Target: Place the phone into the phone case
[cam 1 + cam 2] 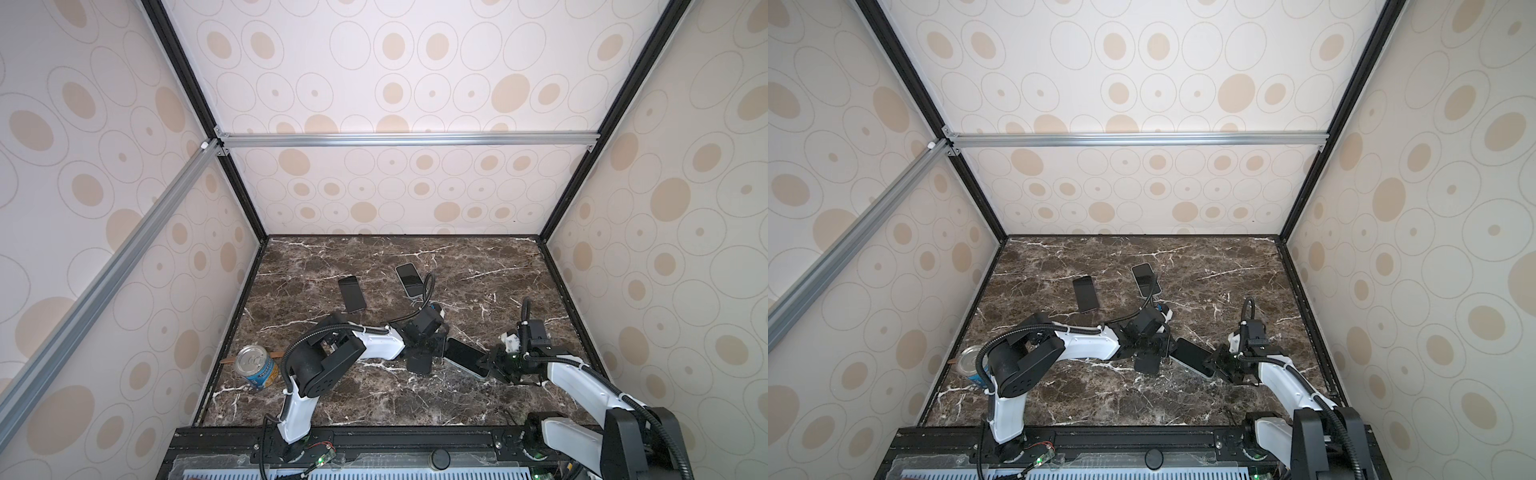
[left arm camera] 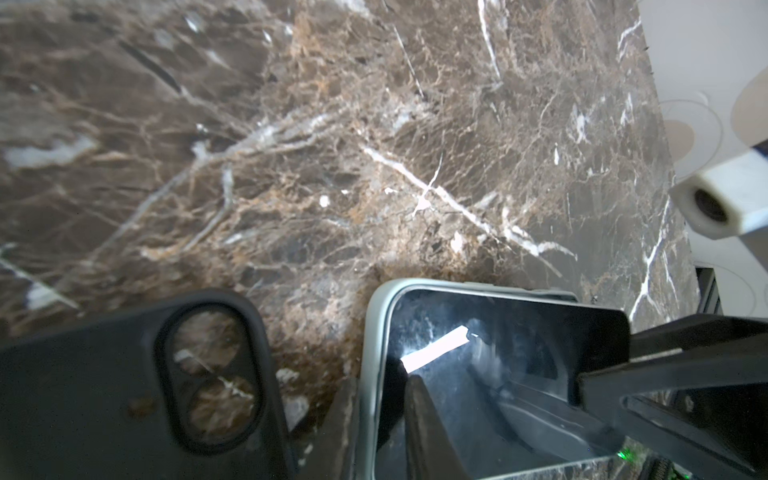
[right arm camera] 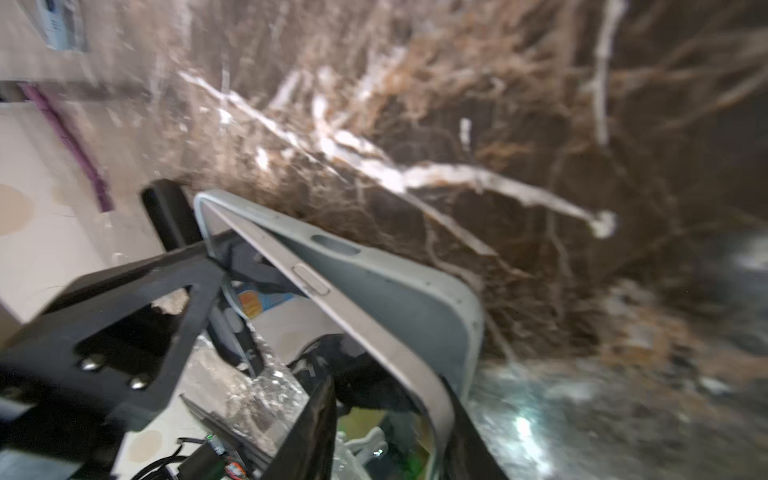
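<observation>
The left gripper [image 1: 441, 348] clamps one end of the phone [image 1: 465, 355]; the right gripper [image 1: 485, 365] straddles the other end, jaws parted; the phone, rimmed by a pale grey case [image 3: 407, 307], tilts above the worktop [image 1: 498, 270] near its front edge; a black case [image 1: 417, 362] lies just beside.

three phones [image 1: 352, 294] [image 1: 410, 279] [image 1: 465, 355], two phone cases, one black [image 1: 417, 363] and one pale [image 2: 368, 374], and one tin can [image 1: 255, 367].

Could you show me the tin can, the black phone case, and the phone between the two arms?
tin can [image 1: 251, 357]: in a top view, on its silver lid.
black phone case [image 2: 83, 395]: left wrist view, on its back beside the camera cutout.
phone [image 1: 465, 356]: in a top view, middle of its dark screen.
</observation>
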